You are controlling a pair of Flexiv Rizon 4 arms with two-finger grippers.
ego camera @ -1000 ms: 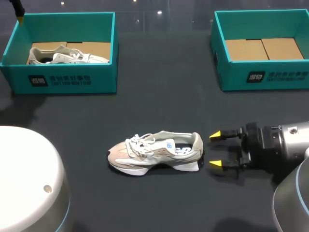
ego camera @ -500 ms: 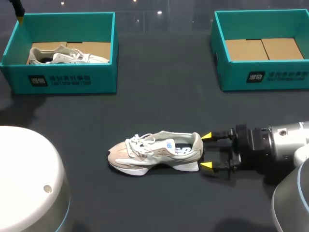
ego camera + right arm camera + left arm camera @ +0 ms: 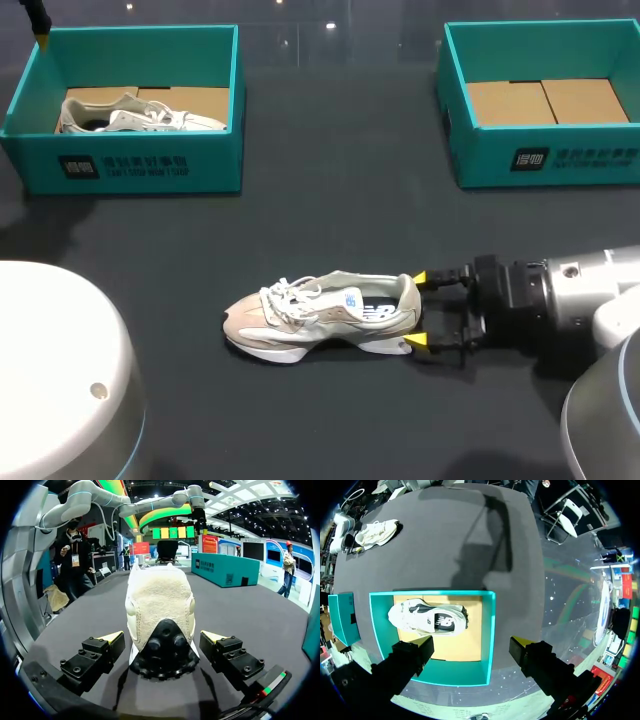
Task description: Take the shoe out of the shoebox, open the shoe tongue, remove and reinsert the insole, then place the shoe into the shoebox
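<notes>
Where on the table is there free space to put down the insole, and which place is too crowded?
Bare table lies between the left shoebox and the right shoebox, and between those boxes and the shoe lying mid-table. It is crowded at the shoe's heel, where the open right gripper flanks it.

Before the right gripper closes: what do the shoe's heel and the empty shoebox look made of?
Shoe heel: soft, matte cream fabric, probably suede or fleece, judging by its fuzzy nap. The black heel piece looks like moulded rubber or plastic, with raised studs. Empty shoebox: likely cardboard, smooth teal walls outside, plain brown flaps on the floor inside.
</notes>
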